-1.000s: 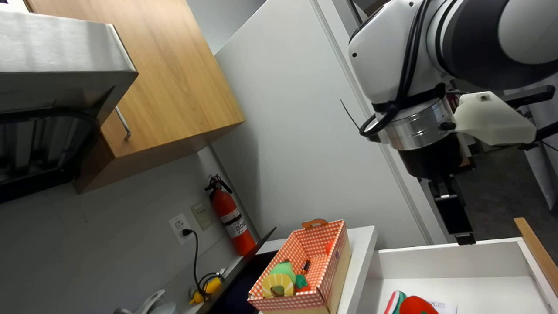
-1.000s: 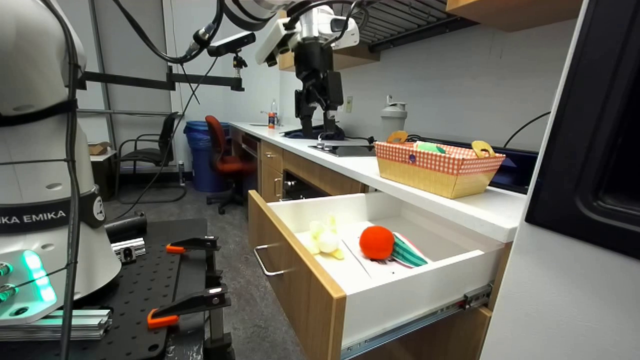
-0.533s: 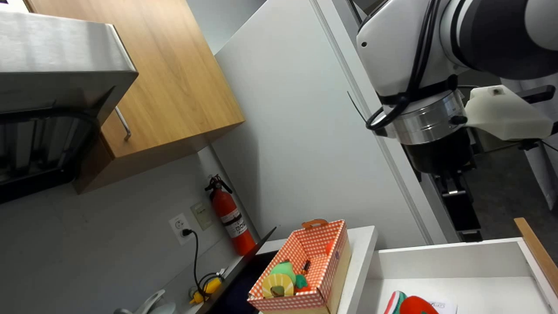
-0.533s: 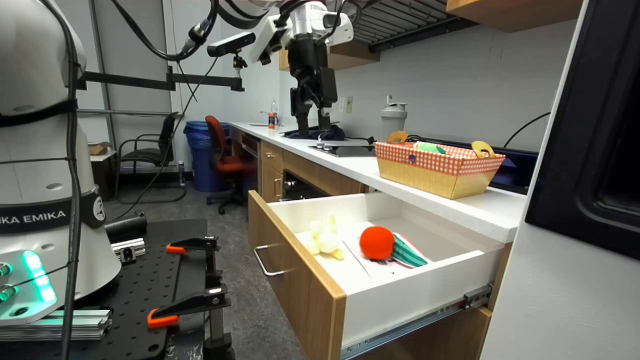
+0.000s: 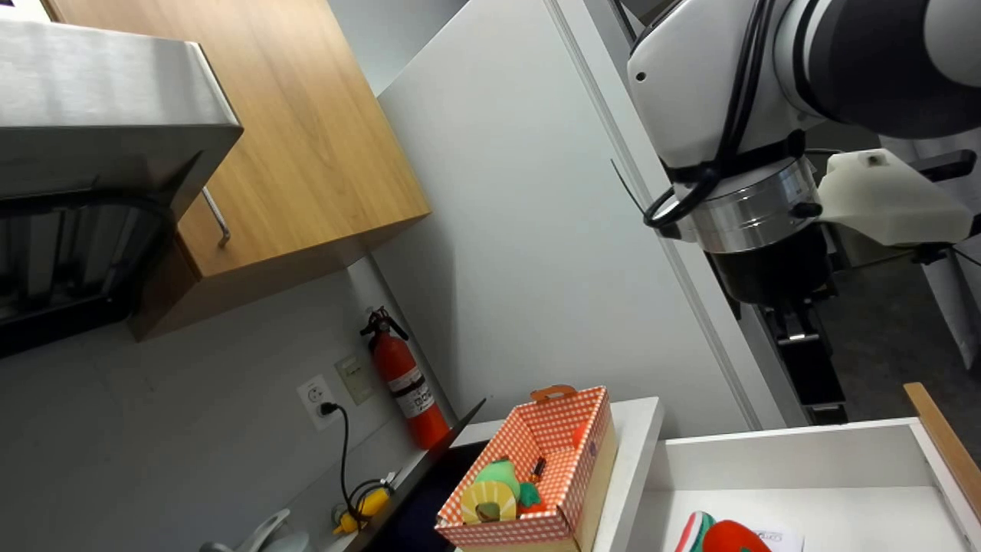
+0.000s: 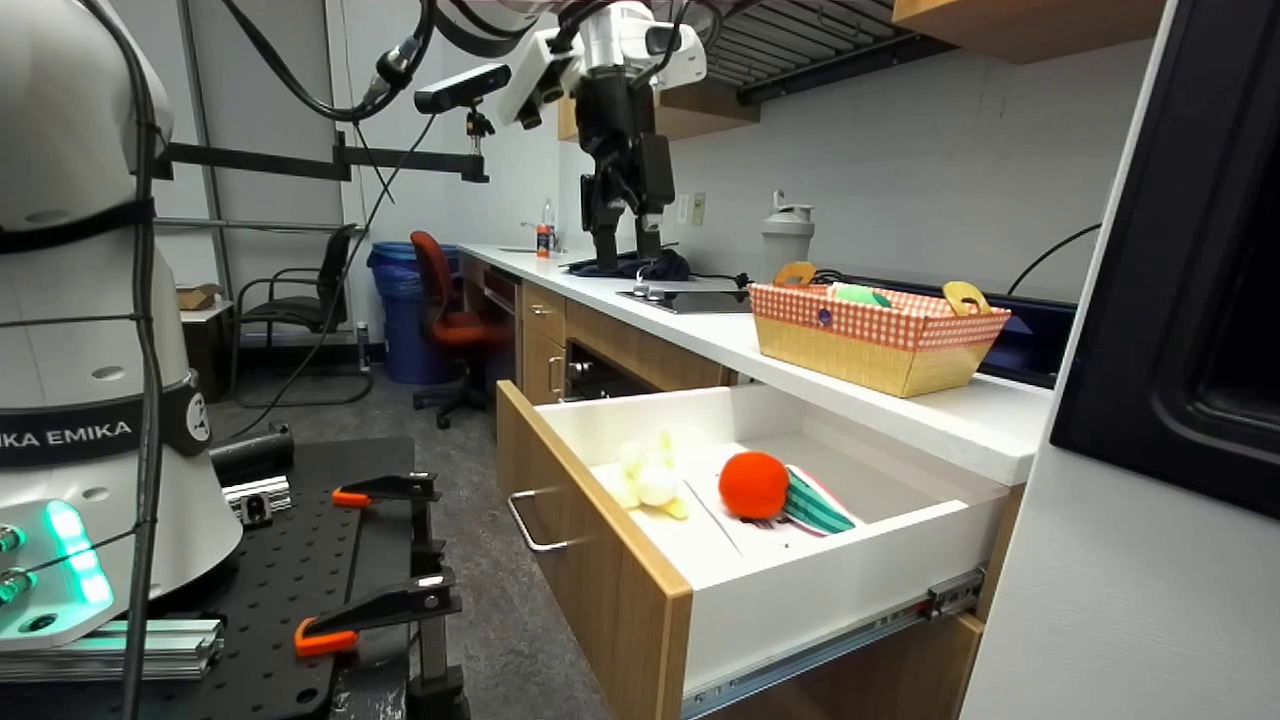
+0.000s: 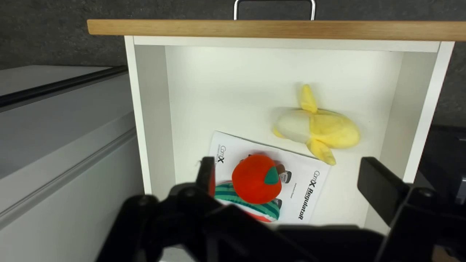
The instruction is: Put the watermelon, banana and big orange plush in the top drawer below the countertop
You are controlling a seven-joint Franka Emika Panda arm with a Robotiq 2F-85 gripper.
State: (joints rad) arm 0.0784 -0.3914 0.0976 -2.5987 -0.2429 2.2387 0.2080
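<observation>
All three toys lie in the pulled-out top drawer (image 6: pixel 840 590). Yellow and cream, the banana (image 7: pixel 335 129) rests on the drawer floor towards its front panel. The big orange plush (image 7: pixel 256 178), round and red-orange with a green leaf, sits against the striped watermelon (image 7: pixel 251 208), partly covering it in the wrist view. In an exterior view the watermelon (image 6: pixel 818 505) and orange plush (image 6: pixel 753 486) show side by side, with the banana (image 6: pixel 650 475) apart from them. My gripper (image 7: pixel 293 178) is open above the drawer, its fingers wide apart and holding nothing.
A printed manual (image 7: pixel 305 193) lies under the orange plush and watermelon. On the countertop (image 6: pixel 720 335) stands a gingham-trimmed basket (image 6: pixel 850 350) with other plush toys inside. The drawer's wooden front (image 7: pixel 276 29) and white side walls stand up around the toys.
Over the first half second my arm shifts slightly, to the right in one exterior picture and to the left in another; since then it is nearly still. The toys and drawer stay put.
</observation>
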